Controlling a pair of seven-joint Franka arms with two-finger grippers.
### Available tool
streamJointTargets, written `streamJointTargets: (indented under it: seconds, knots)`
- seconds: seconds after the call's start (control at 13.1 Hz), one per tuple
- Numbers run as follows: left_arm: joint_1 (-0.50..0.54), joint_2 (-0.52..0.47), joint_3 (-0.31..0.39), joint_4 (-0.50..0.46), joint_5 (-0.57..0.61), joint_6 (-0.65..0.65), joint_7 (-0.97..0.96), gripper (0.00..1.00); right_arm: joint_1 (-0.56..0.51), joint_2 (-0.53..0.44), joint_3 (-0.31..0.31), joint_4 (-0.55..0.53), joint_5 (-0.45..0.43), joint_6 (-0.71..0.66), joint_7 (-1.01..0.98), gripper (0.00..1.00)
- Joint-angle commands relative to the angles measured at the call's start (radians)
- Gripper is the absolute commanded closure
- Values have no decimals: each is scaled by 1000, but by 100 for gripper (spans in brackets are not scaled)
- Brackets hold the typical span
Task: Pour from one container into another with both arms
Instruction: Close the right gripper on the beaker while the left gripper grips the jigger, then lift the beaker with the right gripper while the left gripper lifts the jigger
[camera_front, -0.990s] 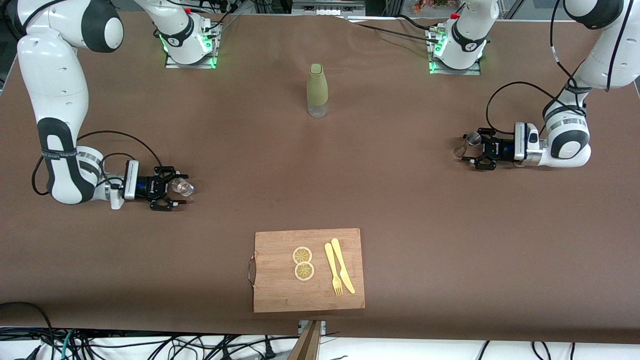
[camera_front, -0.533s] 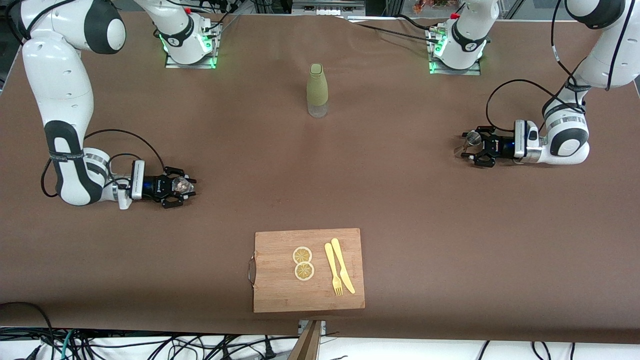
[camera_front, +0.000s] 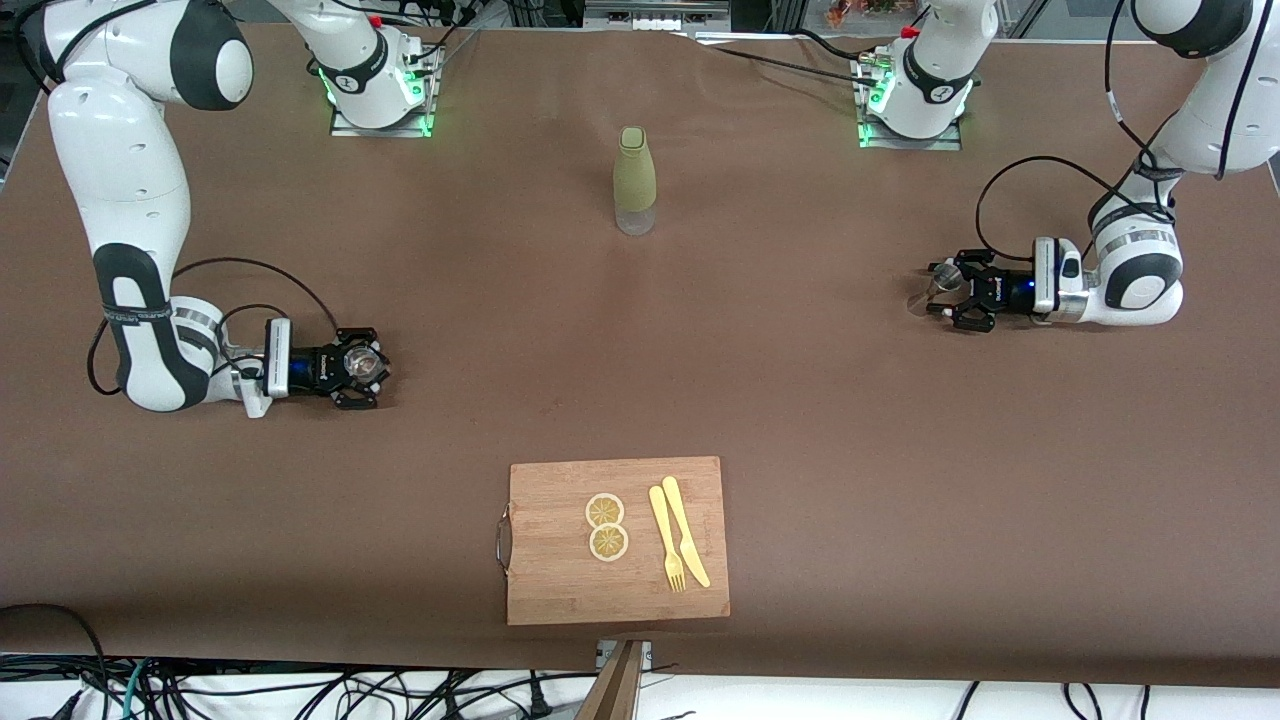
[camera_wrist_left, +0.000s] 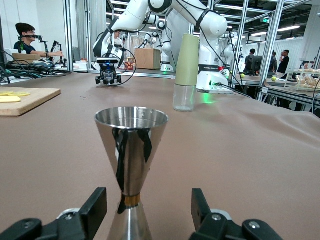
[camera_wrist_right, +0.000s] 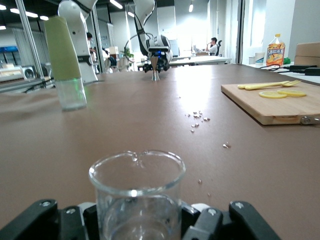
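Toward the right arm's end of the tabletop (camera_front: 800, 420) you've got the right hand (camera_front: 362, 368) low on the surface, clenched on a clear glass beaker (camera_wrist_right: 137, 195). Pads sit against the glass on both sides. Beaker is upright w/ its spout rim up, and its base is hidden by the hand. The right arm (camera_front: 130, 250) comes down from its base and bends in toward the beaker.

At the left arm's end, the left hand (camera_front: 938, 293) is low too and released. Its fingers (camera_wrist_left: 97, 202) straddle a steel jigger (camera_wrist_left: 131, 145), w/ a gap showing on each side at the waist. Jigger stands upright on the tabletop, wide cone up. The left arm (camera_front: 1140, 270) is folded low beside it.

Mid-table, near the arm bases, an olive-green bottle (camera_front: 635, 180) w/ a clear bottom stands upright, well apart from both hands.

Nearer to the front camera, a wooden cutting board (camera_front: 560, 560) lies flat, metal handle toward the right arm's end. On it are 2 lemon slices (camera_front: 606, 525), touching, w/ a yellow fork (camera_front: 665, 545) and yellow knife (camera_front: 685, 540) side by side toward the left arm's end of the board.

Right wrist view shows a few small shiny specks (camera_wrist_right: 197, 116) on the tabletop, out past the beaker; can't tell what they are.
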Motion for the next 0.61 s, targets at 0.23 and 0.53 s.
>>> streamJointTargets:
  seconds: [0.23, 0.53]
  knots:
    - [7, 6, 16, -25, 13, -26, 302, 24, 2, 3, 40, 47, 38, -51, 137, 82]
    - [6, 4, 16, -23, 10, -24, 305, 44, 2, -1, 88, 79, 49, -51, 226, 82]
